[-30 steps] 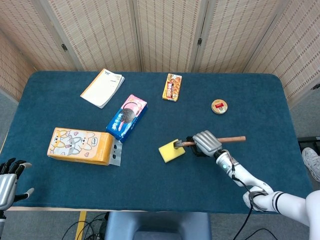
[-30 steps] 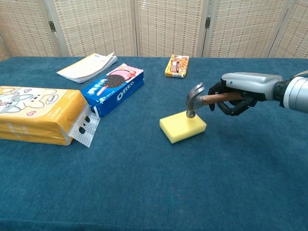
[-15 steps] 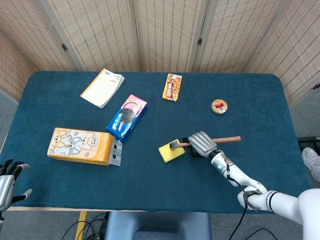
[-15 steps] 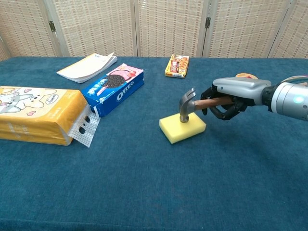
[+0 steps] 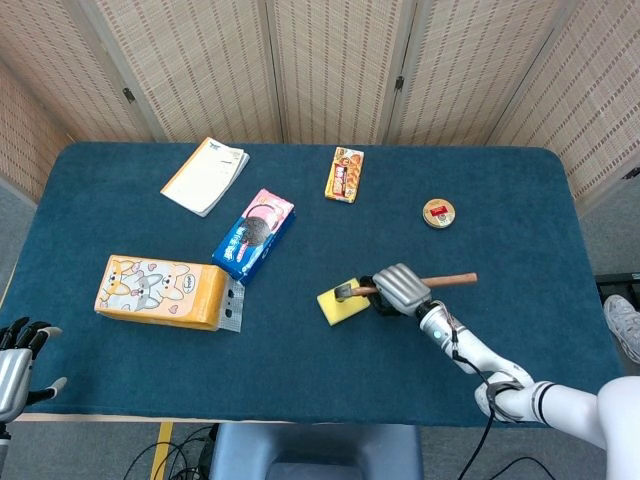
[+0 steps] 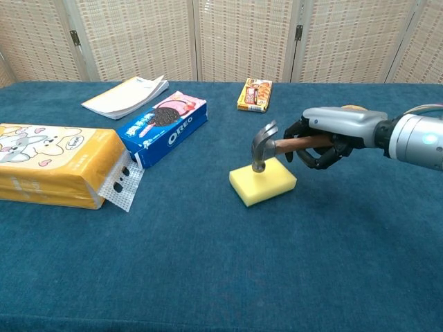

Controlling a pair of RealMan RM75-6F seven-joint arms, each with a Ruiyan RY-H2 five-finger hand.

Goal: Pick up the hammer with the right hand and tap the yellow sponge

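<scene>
Fingers [image 6: 320,156] of right hand [image 6: 332,135] curl dark around the wooden handle of the hammer [image 6: 266,144], clamped on it just right of the metal head. In head view the handle end sticks out right past the right hand [image 5: 400,288]. Hammer [image 5: 445,281] lies roughly level, head pointing left, face angled down at the yellow sponge [image 6: 263,182]. Head sits over the sponge's far left part; touching or just above, cannot tell. Yellow sponge [image 5: 338,303] lies flat on the blue table [image 5: 520,220], centre-right, left of the hand.

Further left, Oreo box [image 6: 163,127] lies angled, and the yellow tissue pack [image 6: 55,164] sits at the near left. White booklet [image 6: 127,96] lies far left. Small snack box [image 6: 254,94] sits far centre, round tin [image 5: 438,212] far right.

Left hand [image 5: 18,362] hangs off the near left table edge, fingers spread apart, holding nothing. Woven screens [image 5: 330,60] stand behind.
</scene>
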